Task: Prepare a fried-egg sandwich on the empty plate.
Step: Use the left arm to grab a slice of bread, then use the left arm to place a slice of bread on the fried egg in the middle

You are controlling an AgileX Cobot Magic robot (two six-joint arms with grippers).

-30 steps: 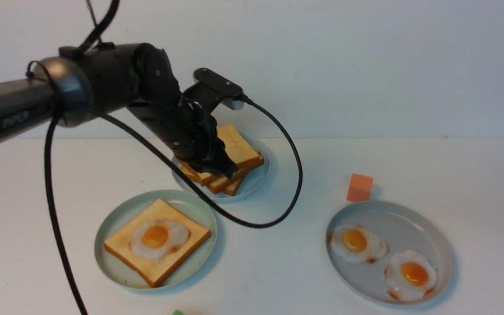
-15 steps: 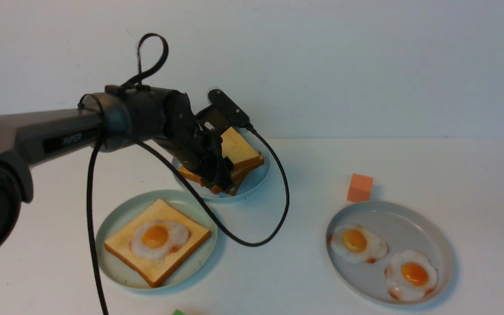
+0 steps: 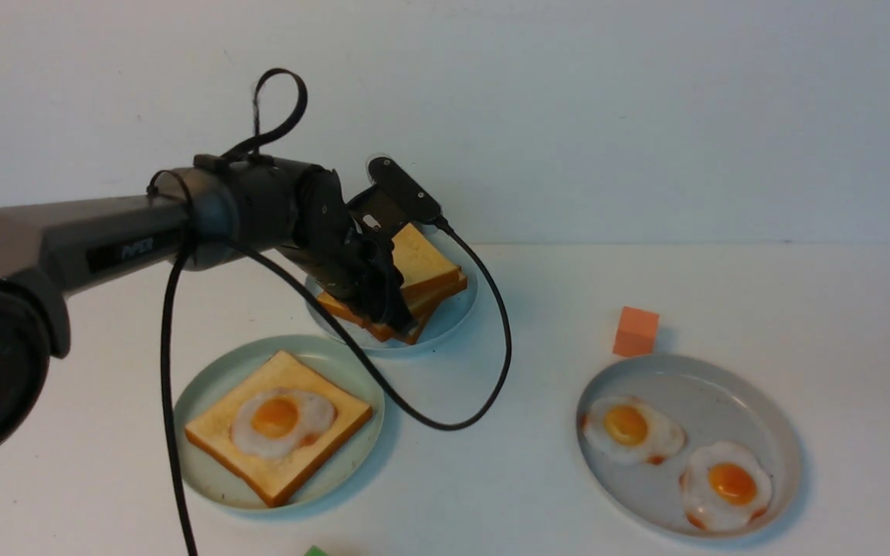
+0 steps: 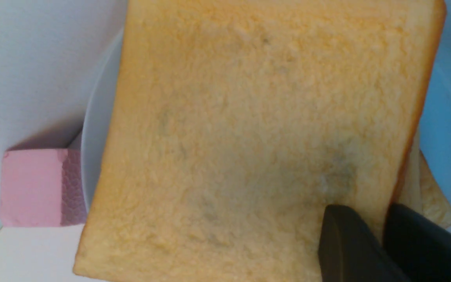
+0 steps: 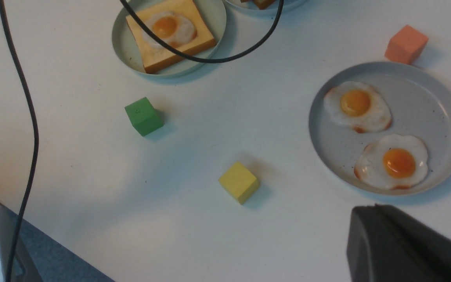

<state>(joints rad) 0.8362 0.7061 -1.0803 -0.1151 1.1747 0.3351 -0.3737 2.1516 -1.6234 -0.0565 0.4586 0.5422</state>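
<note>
Your half-made sandwich sits on the pale mint-green plate (image 3: 205, 472) at front left: one square toast slice (image 3: 217, 432) lies flat with a fried egg (image 3: 279, 421) on top, uncovered. Just behind it, the smaller grey-blue plate (image 3: 454, 309) carries a stack of toast. Your left gripper (image 4: 366, 209) pinches an edge of the top slice (image 3: 423, 262), with one finger (image 4: 347, 243) on its face. To the right, a grey plate (image 3: 723, 386) holds two more eggs, with an orange cube (image 3: 636, 330) just behind. Only a dark part of your right gripper (image 5: 405, 246) shows, so its grip cannot be told.
</note>
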